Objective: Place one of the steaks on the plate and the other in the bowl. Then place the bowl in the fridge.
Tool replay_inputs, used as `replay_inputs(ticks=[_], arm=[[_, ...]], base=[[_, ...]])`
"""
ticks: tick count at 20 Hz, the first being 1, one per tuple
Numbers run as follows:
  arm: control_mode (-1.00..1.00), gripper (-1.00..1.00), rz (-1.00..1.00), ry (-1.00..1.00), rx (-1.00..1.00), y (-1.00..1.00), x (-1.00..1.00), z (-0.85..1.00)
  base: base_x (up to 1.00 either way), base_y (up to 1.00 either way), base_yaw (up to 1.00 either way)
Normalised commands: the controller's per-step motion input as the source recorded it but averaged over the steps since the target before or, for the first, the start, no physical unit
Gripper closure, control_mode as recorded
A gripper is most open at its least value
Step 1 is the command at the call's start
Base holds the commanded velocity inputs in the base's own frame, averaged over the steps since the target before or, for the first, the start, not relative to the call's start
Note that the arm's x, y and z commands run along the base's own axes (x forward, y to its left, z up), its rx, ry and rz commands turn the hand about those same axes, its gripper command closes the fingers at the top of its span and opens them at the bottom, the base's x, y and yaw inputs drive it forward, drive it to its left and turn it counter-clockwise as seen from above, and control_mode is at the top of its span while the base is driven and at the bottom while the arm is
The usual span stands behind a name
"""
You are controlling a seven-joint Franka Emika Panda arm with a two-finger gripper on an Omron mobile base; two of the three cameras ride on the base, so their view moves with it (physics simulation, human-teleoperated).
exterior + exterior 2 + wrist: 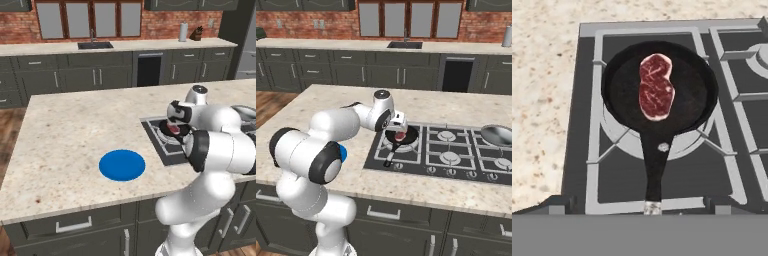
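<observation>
Jaws wide apart and empty, the gripper (399, 126) hangs over a steak (656, 87) lying in the black frying pan (617, 95). Left of the pan, the blue plate (122, 165) sits bare; nothing looks placed yet.

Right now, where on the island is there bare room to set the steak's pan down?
Broad bare counter lies left of the stove, all around the blue plate. The stove side is crowded: the black pan with the steak fills the near-left burner, a silver pan sits far right. The open hand hovers over the black pan.
</observation>
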Motion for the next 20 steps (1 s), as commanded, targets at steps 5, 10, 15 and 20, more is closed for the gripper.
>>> replay_inputs(ticks=[5, 10, 15, 20], arm=[[-1.0, -1.0, 0.0, 0.0, 0.0, -0.16, 0.27, -0.05], [-1.0, -1.0, 0.0, 0.0, 0.0, -0.03, 0.23, -0.22], [-1.0, -1.0, 0.0, 0.01, 0.0, -0.01, 0.22, -0.31], [-1.0, -1.0, 0.0, 0.0, 0.0, -0.03, 0.32, -0.18]], base=[[0.0, 0.0, 0.0], [0.0, 0.0, 0.0], [0.0, 0.0, 0.0], [0.0, 0.0, 0.0]])
